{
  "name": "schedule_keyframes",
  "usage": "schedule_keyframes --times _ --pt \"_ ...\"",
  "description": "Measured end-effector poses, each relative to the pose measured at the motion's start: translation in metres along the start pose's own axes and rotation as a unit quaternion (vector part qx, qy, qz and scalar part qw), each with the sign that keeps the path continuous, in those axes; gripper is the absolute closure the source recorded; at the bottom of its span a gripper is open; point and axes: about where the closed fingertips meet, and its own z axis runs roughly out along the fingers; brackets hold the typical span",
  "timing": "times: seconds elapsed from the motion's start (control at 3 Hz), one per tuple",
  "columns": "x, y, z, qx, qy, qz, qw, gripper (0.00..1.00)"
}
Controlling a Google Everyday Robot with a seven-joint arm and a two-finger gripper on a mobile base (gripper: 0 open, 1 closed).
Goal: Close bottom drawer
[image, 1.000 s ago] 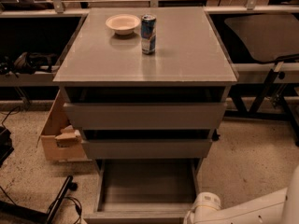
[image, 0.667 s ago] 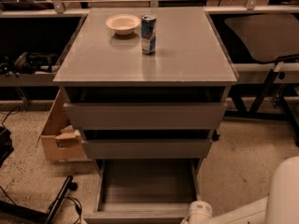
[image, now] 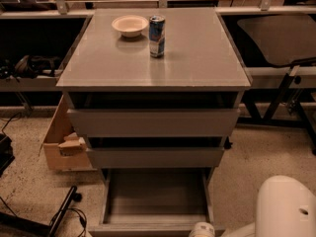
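Note:
The bottom drawer (image: 157,197) is the lowest of three grey drawers and stands pulled far out, showing a plain grey tray. Its front panel (image: 148,229) lies at the bottom edge of the camera view. The white arm (image: 289,206) comes in from the bottom right, and its rounded end (image: 201,229) sits at the drawer's front right corner. The gripper itself is below the bottom edge, out of view.
The middle drawer (image: 155,157) and top drawer (image: 153,122) stand slightly out. A white bowl (image: 130,25) and a blue can (image: 157,36) stand on the cabinet top (image: 197,58). A cardboard box (image: 61,142) sits left of the cabinet, with cables on the floor.
The arm's rounded end has slid left and down along the bottom drawer's front. The large white arm shell has come further into view at the right. The drawer has not visibly moved.

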Motion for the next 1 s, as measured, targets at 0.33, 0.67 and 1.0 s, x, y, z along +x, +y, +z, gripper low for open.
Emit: schedule_keyframes --times 0.33,0.67,1.0 --pt "-0.013 -0.019 0.022 0.026 -0.009 0.001 0.9996 1.0" --pt "-0.027 -0.046 0.031 0.074 -0.013 0.01 0.9971 1.0" --pt "-0.038 -0.063 0.029 0.122 -0.012 0.022 0.9923 1.0"
